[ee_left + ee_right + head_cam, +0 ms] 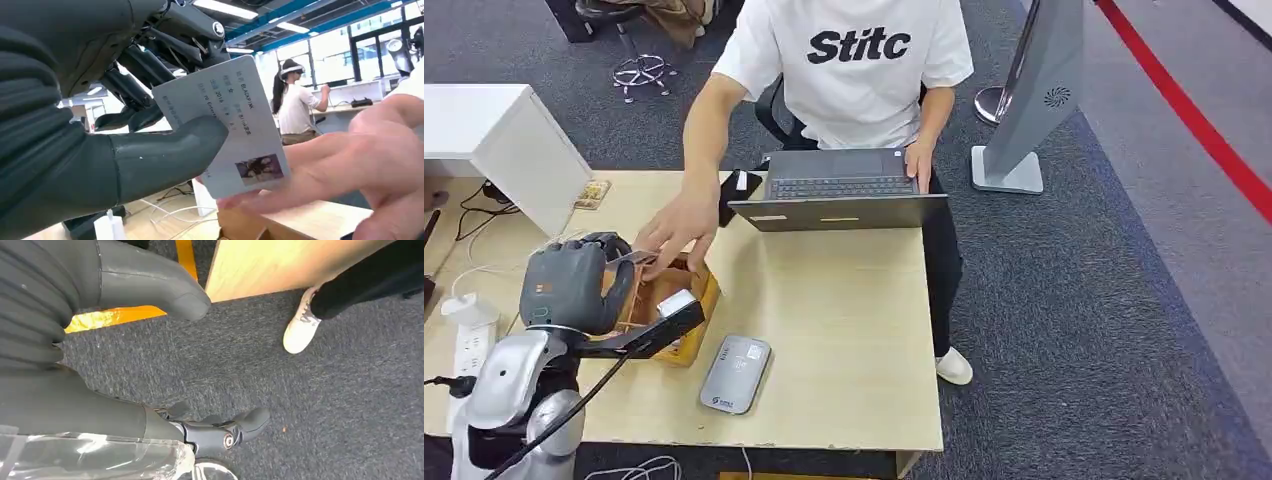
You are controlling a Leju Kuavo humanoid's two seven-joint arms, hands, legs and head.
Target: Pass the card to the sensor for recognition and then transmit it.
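My left robot hand pinches the ID card between thumb and fingers, raised above the wooden box on the table. A person's hand touches the card's far edge. The grey card reader lies just beside the box. My right robot hand hangs over the carpet, fingers apart, holding nothing.

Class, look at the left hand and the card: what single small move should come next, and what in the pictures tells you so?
Probably let go: ease the thumb off so the person can take the card. The left hand pinches the card above the wooden box, and the person's hand already touches its lower edge. The grey card reader lies apart, nearer the robot.
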